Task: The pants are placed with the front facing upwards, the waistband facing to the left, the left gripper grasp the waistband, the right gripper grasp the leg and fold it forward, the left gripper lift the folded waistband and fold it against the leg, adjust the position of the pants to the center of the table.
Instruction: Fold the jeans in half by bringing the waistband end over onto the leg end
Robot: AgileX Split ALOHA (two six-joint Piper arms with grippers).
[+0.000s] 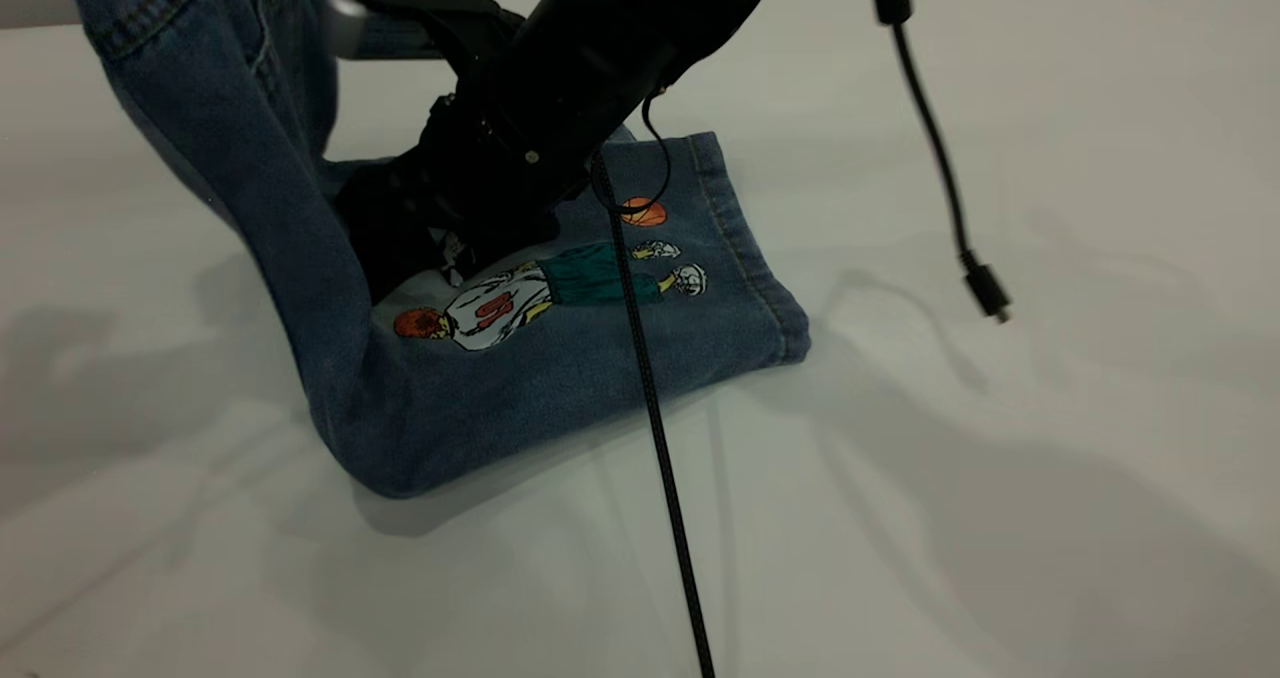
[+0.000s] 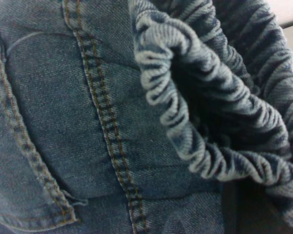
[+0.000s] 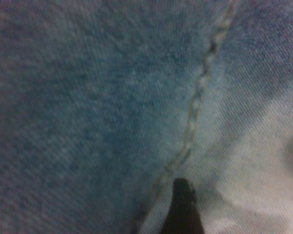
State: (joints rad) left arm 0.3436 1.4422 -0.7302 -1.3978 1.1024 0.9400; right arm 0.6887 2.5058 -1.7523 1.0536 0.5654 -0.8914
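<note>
A black cord is closest to the camera; it runs down across the pants and over the white worktop. The pants are blue jeans. One leg lies flat on the worktop with its hem toward the right. The cartoon basketball player and his orange ball face up. At the left the pants bend, and the other part goes steeply up and out past the top left corner. My right arm comes down from the top. My right pincer sits on the flat leg, touching the jean cloth just beside the cartoon player's head end. It is a dark lump from the outside, so I cannot tell if it is squeezing or let go. My right wrist camera sees only blue cloth very close, a pale stitched seam and a whiter faded patch. My left pincer is out of sight. My left wrist camera is right up against the waistband, which is bunched and ruffled and curls around a dark gap. Next to it are a seam with orange stitches and the corner of a pocket. Another black cord with a small plug hangs over the worktop on the right, well apart from the pants.
</note>
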